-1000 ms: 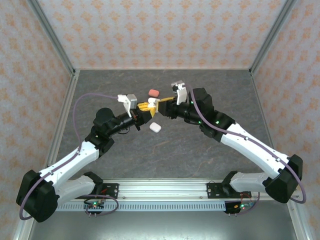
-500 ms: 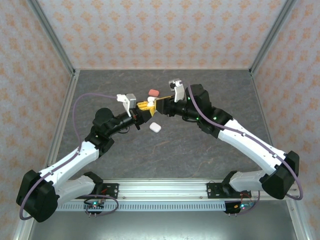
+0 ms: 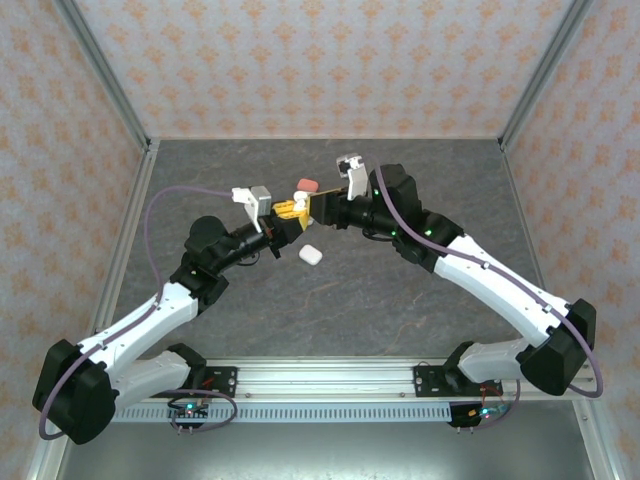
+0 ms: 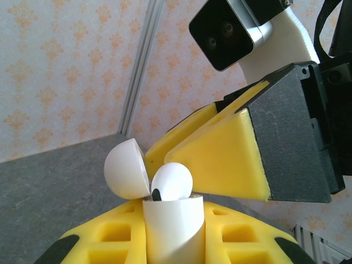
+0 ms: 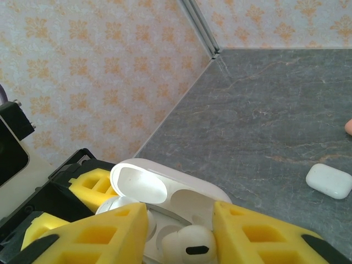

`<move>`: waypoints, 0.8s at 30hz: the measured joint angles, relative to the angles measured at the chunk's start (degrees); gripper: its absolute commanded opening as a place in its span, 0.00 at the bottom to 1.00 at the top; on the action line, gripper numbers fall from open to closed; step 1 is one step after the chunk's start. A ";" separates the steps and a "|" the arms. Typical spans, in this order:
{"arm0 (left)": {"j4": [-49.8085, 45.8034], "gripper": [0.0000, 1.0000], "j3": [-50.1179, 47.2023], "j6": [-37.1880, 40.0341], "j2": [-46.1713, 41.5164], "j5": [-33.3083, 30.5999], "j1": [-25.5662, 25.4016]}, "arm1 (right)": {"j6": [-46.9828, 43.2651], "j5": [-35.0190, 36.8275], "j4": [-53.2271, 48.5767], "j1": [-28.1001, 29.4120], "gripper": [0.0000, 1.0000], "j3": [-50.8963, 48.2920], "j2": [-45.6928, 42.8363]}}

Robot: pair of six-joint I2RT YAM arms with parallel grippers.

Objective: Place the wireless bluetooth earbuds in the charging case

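One earbud (image 5: 187, 245) looks nearly seated, release left to do: above the counter (image 3: 420, 290), the left claw (image 3: 288, 212) pinches the open case (image 4: 173, 231) while the right claw (image 3: 320, 207) straddles the white bud resting in it; whether those fingers grip it cannot be told

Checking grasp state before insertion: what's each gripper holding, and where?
Left gripper clamps the open charging case by its lower body. Right gripper flanks an earbud at the case; grip cannot be told.
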 measured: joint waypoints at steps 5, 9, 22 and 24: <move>0.24 0.00 0.00 0.00 0.31 -0.35 -0.20 | 0.02 0.09 -0.26 -0.39 0.41 0.39 0.00; 0.35 0.00 0.00 -0.02 0.74 -0.48 -0.20 | 0.02 0.22 -0.28 -0.42 0.41 0.55 0.00; 0.42 0.00 0.00 -0.02 1.53 -1.01 -1.33 | -0.48 0.31 -0.70 -0.76 0.44 1.51 -0.35; 0.44 0.00 0.00 -0.02 1.53 -0.98 -1.33 | -0.74 0.66 -1.36 -1.01 0.44 1.51 -0.48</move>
